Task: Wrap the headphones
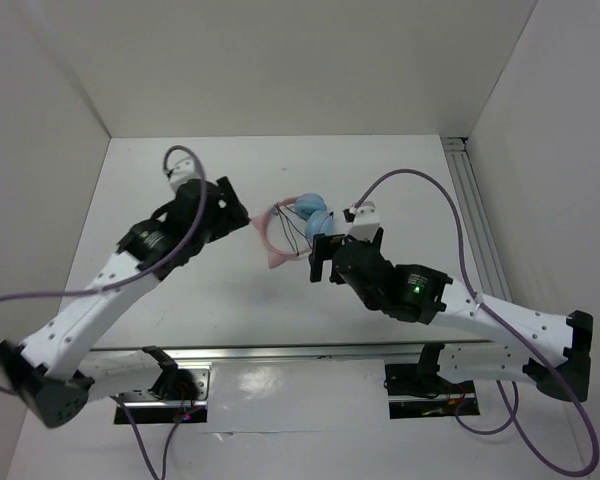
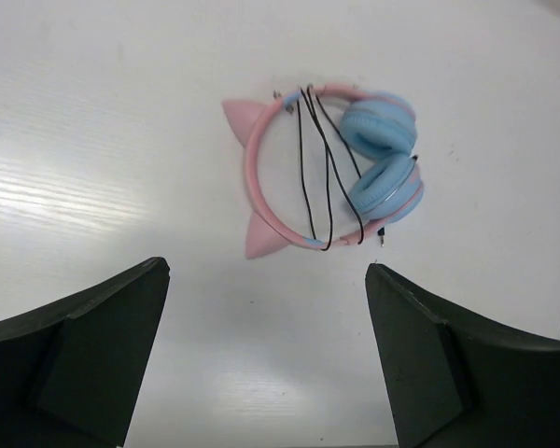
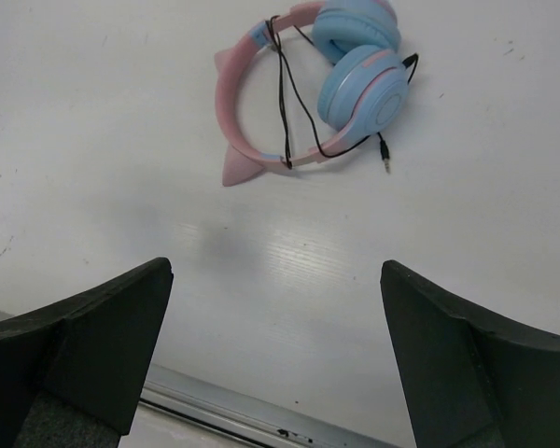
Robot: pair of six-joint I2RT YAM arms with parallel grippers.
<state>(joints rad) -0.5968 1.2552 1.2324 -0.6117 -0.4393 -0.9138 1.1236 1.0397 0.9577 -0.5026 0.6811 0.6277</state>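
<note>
The headphones (image 1: 310, 209) lie flat on the white table between the two arms, with a pink cat-eared headband (image 2: 253, 177) and two light blue ear cups (image 2: 380, 131) folded together. The thin black cable (image 2: 315, 168) crosses the headband in a few loops, and its plug (image 3: 386, 165) rests loose on the table beside the cups. My left gripper (image 1: 244, 216) hangs open just left of the headband, touching nothing (image 2: 266, 269). My right gripper (image 1: 328, 252) is open too, just near and right of the ear cups (image 3: 276, 268). Neither gripper holds anything.
White walls enclose the table on three sides. An aluminium rail (image 1: 477, 215) runs along the right edge and another (image 1: 280, 355) along the near edge, also seen in the right wrist view (image 3: 233, 408). Thick purple robot cables (image 1: 420, 180) arc above both arms.
</note>
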